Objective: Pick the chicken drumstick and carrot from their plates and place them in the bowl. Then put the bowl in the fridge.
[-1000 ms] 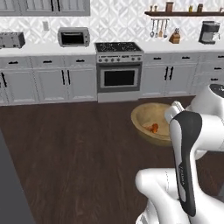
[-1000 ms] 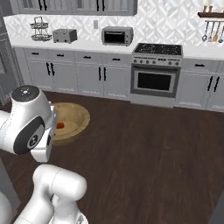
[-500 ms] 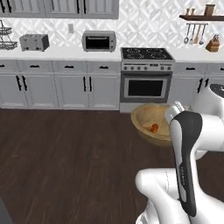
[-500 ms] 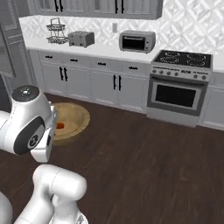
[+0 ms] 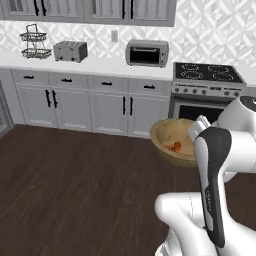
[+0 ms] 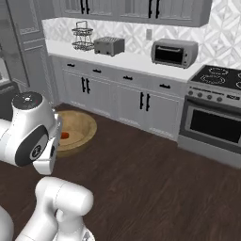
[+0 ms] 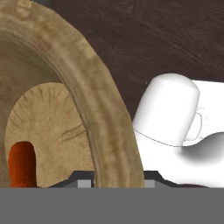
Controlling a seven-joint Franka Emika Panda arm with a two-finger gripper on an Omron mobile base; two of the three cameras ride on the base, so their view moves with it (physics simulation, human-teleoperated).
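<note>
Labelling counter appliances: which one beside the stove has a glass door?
The toaster oven, wide with a dark glass front; the slotted toaster farther left has none.

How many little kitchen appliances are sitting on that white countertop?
2: a silver toaster toward the left, and a toaster oven further right, beside the stove. A wire rack stands left of the toaster. More may lie outside the views.

base views flank bowl [image 5: 172,137], hand view close

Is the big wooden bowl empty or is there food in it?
Not empty. The bowl holds orange food, a carrot lying on its bottom.
</note>
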